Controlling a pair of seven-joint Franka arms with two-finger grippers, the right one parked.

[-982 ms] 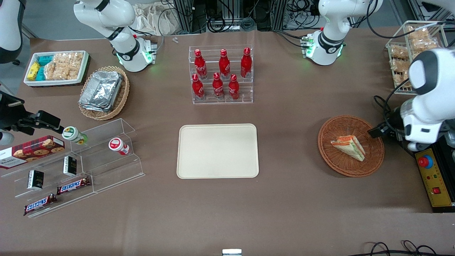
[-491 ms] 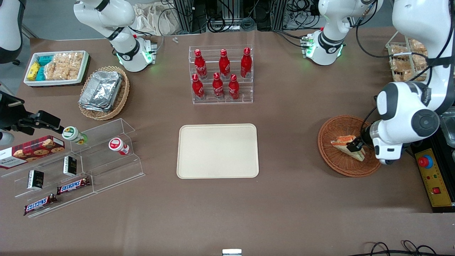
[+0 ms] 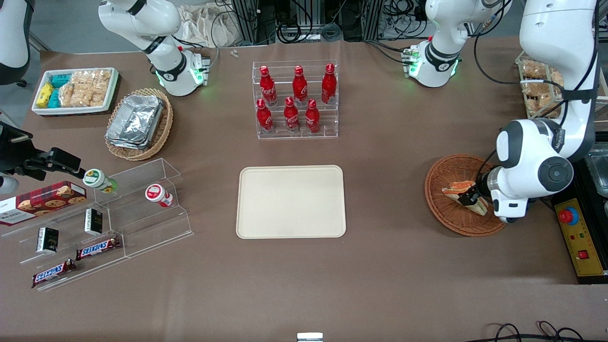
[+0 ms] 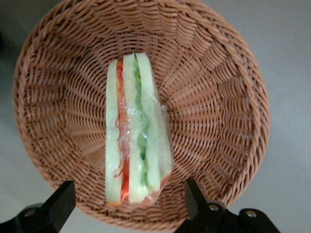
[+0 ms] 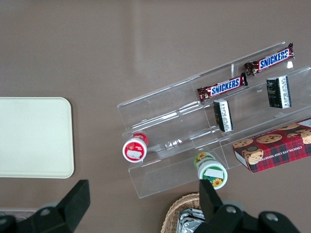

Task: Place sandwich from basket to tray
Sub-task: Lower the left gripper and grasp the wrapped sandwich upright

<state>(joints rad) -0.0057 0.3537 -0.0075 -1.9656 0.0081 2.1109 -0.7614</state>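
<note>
Reddish-brown woven wicker basket [image 4: 228, 97]. Inside, pale bread sandwich [image 4: 136, 131] striped lengthwise with orange-red and green filling. Black tool [image 4: 129, 206] fingers spread wide either side. Plain cream-beige tray [image 3: 290, 201] at nine o'clock of basket. Dull brown table [image 3: 380, 275].

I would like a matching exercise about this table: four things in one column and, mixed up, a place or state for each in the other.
Things:
1. sandwich
2. tray
3. claw
4. red bottles

Descriptions:
A. in a clear tiered rack
B. open, just above the basket
C. lying in the basket
D. nothing on it

Pairs: 1-C, 2-D, 3-B, 4-A
</note>
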